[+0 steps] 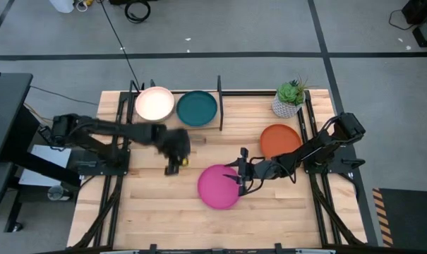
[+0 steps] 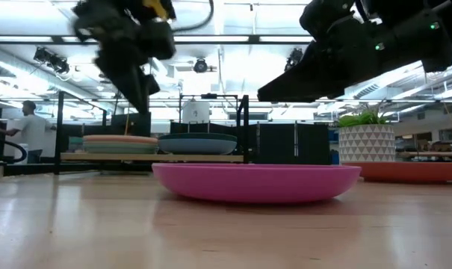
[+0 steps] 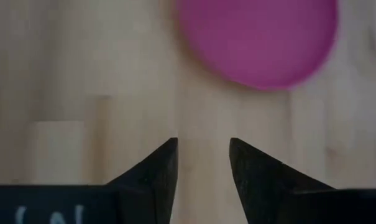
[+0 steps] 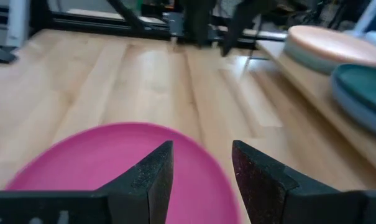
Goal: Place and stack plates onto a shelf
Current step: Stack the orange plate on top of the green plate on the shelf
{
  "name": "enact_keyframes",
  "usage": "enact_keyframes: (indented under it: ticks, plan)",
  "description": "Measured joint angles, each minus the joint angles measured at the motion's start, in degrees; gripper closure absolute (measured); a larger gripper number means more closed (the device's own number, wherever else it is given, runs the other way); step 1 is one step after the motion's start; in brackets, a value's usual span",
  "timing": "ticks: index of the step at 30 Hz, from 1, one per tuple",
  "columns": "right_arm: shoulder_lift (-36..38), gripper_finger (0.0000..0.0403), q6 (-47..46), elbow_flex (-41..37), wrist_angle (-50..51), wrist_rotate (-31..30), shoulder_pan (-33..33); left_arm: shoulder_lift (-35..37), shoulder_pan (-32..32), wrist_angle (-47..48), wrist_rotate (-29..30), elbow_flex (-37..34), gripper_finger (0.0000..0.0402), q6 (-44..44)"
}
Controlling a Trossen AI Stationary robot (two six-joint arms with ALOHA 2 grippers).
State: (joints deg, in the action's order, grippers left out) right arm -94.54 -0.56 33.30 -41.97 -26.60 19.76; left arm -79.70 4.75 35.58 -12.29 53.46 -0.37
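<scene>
The left hand is blurred, its fingers apart and empty; the right hand, released, hovers at the magenta plate's three o'clock edge. The shelf at twelve o'clock holds a cream plate stacked on others partly hidden, beside a teal plate; an orange plate lies on the desk.

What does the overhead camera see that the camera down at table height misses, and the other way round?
Only the high view shows the plates' round outlines and both arms whole. Only the low view shows the room behind, a person, and that the shelf plates sit on stacks. Both show the magenta plate, orange-red plate and potted plant.
</scene>
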Motion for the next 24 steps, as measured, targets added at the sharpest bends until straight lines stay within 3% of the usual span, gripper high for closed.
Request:
enact_keyframes:
  ticks: [3,10,15,19,24]
  plan:
    - [0.00,0.0232,-2.94,0.02,1.43,0.55,1.30,-0.02,-8.65,-3.07,5.58,-1.87,0.0255,-4.23]
    - [0.00,0.0238,-7.31,0.06,3.27,-4.70,4.39,-1.88,-24.33,-7.77,26.24,-2.42,0.0258,-4.92]
    - [0.00,0.0239,-11.71,1.57,9.65,-6.19,5.59,-4.06,-28.31,-13.74,28.03,-2.42,0.0258,-3.45]
    - [-0.02,0.0239,-20.15,8.48,33.56,-11.75,6.95,-4.70,-29.47,-17.68,28.34,-2.39,0.0258,0.12]
    - [-0.02,0.0239,-37.04,21.02,72.08,-11.78,6.14,-4.70,-30.41,-20.87,28.89,-2.39,0.0258,5.93]
